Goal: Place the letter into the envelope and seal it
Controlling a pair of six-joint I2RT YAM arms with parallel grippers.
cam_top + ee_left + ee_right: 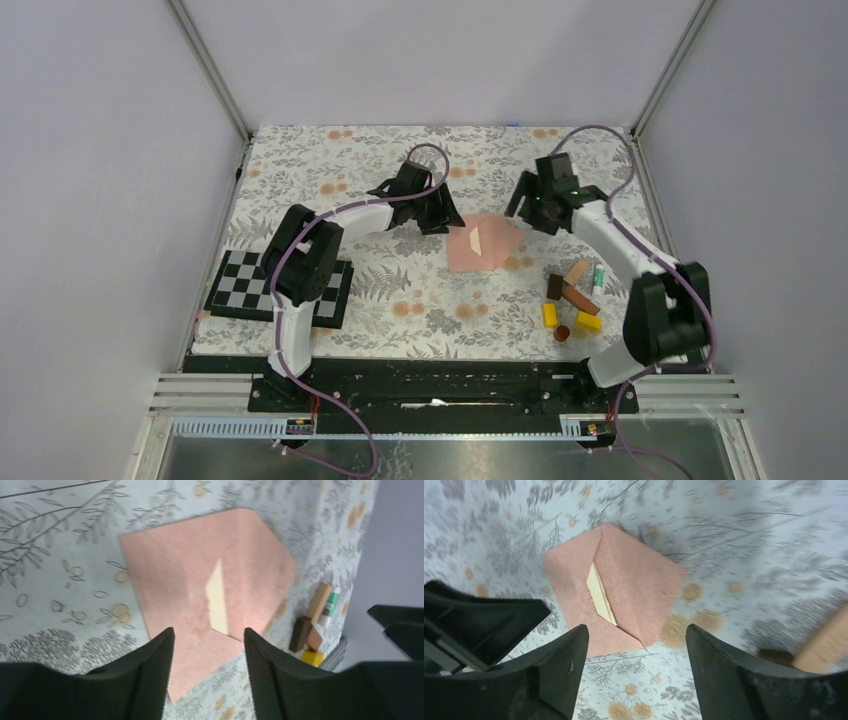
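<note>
The left gripper (209,633) hangs released, jaws apart, above the salmon-pink envelope (200,580). The right gripper (636,630) gapes wide too, holding nothing. The envelope lies flat on the floral worktop (400,290) at the centre of the top view, a cream sliver of the letter (601,595) showing at its flap.

A floral-patterned table (400,300) bears a pink envelope (495,248) (cream paper (476,241) peeking out), a checkerboard (238,285) and small blocks (576,297).

The envelope (483,246) lies flat between left claw (436,218) and right claw (528,214).
</note>
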